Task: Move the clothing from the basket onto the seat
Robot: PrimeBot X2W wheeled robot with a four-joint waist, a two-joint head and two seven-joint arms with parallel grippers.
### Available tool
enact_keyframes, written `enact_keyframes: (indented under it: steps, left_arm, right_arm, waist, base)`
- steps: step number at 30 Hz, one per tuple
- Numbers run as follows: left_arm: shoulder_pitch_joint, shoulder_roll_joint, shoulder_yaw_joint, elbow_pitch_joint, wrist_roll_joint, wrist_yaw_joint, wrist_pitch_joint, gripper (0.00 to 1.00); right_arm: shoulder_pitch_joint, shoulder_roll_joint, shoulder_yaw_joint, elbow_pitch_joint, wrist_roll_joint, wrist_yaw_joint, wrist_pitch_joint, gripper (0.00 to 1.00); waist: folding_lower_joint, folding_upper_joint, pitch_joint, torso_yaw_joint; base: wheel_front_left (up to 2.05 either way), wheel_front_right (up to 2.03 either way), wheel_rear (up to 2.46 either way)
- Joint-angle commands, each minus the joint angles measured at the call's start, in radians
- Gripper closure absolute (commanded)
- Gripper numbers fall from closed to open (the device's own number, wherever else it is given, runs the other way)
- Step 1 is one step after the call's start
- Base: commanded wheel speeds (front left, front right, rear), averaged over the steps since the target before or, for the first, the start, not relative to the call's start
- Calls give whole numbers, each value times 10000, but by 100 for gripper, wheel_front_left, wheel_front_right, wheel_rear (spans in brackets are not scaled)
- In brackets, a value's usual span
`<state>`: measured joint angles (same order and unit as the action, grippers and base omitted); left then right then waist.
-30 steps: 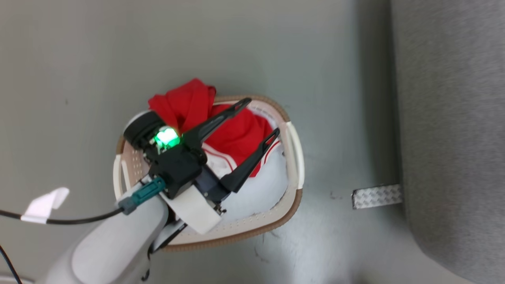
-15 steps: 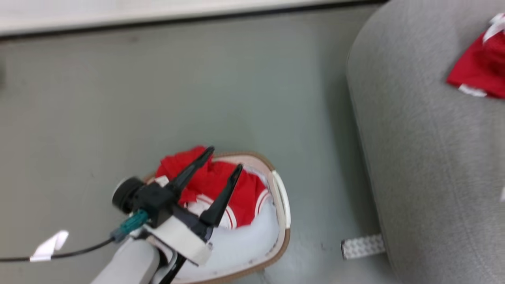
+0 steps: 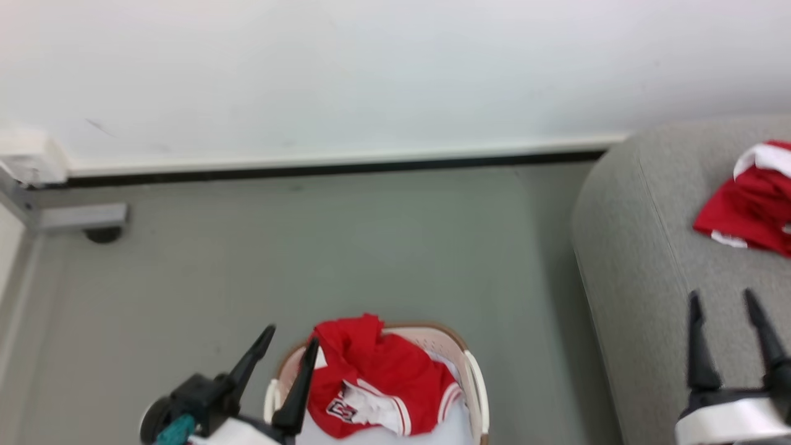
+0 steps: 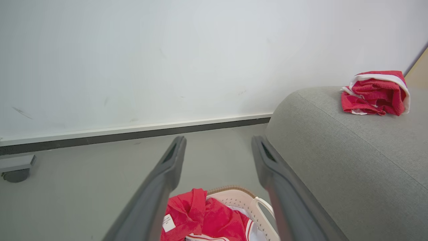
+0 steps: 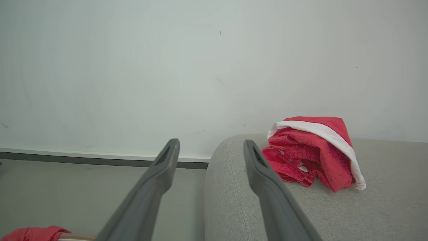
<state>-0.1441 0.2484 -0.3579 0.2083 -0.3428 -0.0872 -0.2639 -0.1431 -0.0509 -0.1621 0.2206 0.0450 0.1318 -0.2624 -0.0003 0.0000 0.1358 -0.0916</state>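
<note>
Head view: left end effector, right end effector, both spread, empty | left wrist view, bottom: label on clothing in basket | right wrist view: 1 garment on seat.

white wall, grey floor

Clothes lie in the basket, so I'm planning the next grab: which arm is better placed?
Likely left. The left pincer, open, hovers beside the clothing in the basket; the right pincer is over the seat.

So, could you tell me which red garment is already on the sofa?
The crumpled one with the white band, on the sofa; the other lies in the basket.
</note>
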Motion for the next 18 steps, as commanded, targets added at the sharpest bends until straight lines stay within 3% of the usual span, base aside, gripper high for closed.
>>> enact_keyframes:
  steps: [1, 7, 18]
  left_arm:
    - [209, -25, 91, 25, 105, 26, -9, 0]
    - [1234, -439, 982, 21, 678, -8, -9, 0]
    - [2066, -1089, 2165, -201, 1341, -274, -9, 0]
  right_arm:
    - [219, -13, 79, -69, 30, -22, -28, 0]
    - [1095, -20, 1091, -66, 539, -22, -30, 0]
    - [1716, -12, 1465, 580, 1259, -22, -19, 0]
  waist:
    - [3, 0, -520, 397]
    - [3, 0, -1167, 713]
    - [3, 0, -1649, 1080]
  base:
    - [0, 0, 0]
    - [0, 0, 0]
    - [0, 0, 0]
